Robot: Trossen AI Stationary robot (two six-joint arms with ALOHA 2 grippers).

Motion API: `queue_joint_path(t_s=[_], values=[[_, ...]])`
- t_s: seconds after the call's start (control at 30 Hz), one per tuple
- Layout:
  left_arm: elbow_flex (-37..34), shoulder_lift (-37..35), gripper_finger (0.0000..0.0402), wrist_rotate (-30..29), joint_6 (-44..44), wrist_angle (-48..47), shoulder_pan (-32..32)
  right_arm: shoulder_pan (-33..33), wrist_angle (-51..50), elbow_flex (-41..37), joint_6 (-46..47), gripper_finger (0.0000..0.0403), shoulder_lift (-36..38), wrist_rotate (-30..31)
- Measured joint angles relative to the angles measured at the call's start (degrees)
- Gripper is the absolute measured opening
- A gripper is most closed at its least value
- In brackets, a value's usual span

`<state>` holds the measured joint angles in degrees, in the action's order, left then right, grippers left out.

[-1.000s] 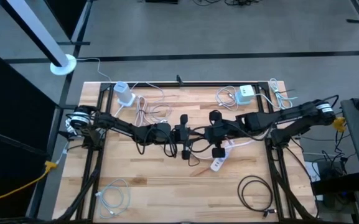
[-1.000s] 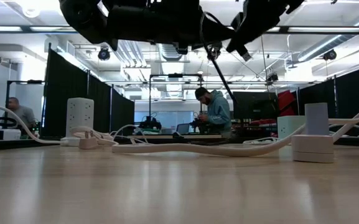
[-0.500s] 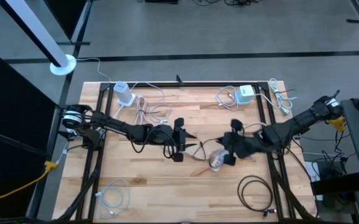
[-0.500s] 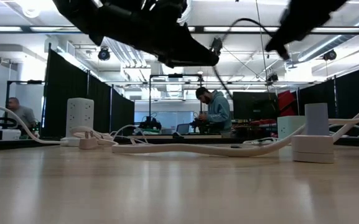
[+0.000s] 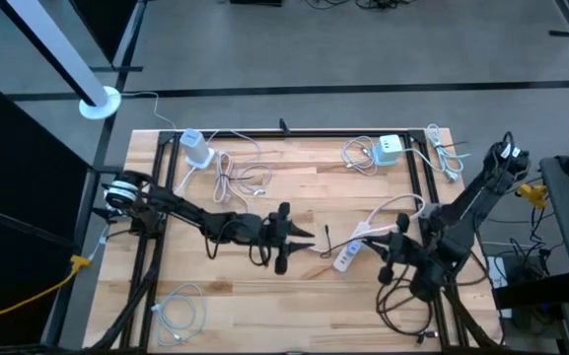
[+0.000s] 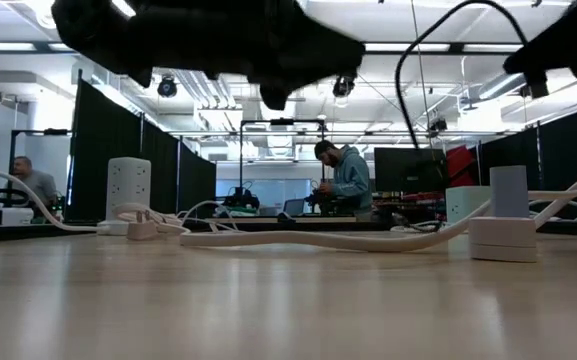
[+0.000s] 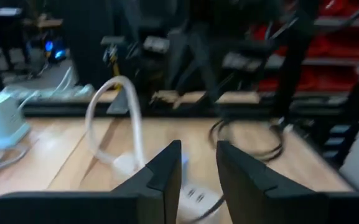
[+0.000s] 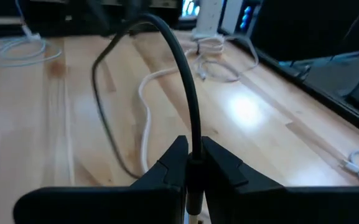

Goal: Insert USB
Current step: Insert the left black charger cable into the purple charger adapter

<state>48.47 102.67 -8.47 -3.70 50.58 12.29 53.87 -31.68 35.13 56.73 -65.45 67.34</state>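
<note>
The right claw [image 5: 394, 258] has swung from table centre toward the near right, clenched on a black cable [image 8: 185, 93]; the left claw [image 5: 294, 237] waits mid-table, slightly parted, apparently empty; next, the left claw closes on the cable's free end.

One camera looked straight down on the whole worktop [image 5: 264, 306]. One sat low at its edge, facing the room. Two rode the wrists, close up. All shared the worktop.
</note>
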Motion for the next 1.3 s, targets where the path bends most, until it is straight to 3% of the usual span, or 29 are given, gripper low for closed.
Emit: queue_joint_path(t_s=[0.43, 0.73, 1.3], values=[[0.0, 0.1, 0.0065, -0.1, 0.1, 0.9, 2.5, 0.9, 19.4, -9.4, 8.6, 0.0018, -10.1, 14.9], [0.1, 0.1, 0.0064, -0.1, 2.1, 0.8, 2.5, -0.1, 28.9, -9.1, 13.1, 0.0018, -21.7, 16.4], [0.2, 0.3, 0.0063, -0.1, 2.2, -3.1, 2.5, -3.7, 35.2, -8.6, 7.3, 0.0018, -23.7, 13.1]])
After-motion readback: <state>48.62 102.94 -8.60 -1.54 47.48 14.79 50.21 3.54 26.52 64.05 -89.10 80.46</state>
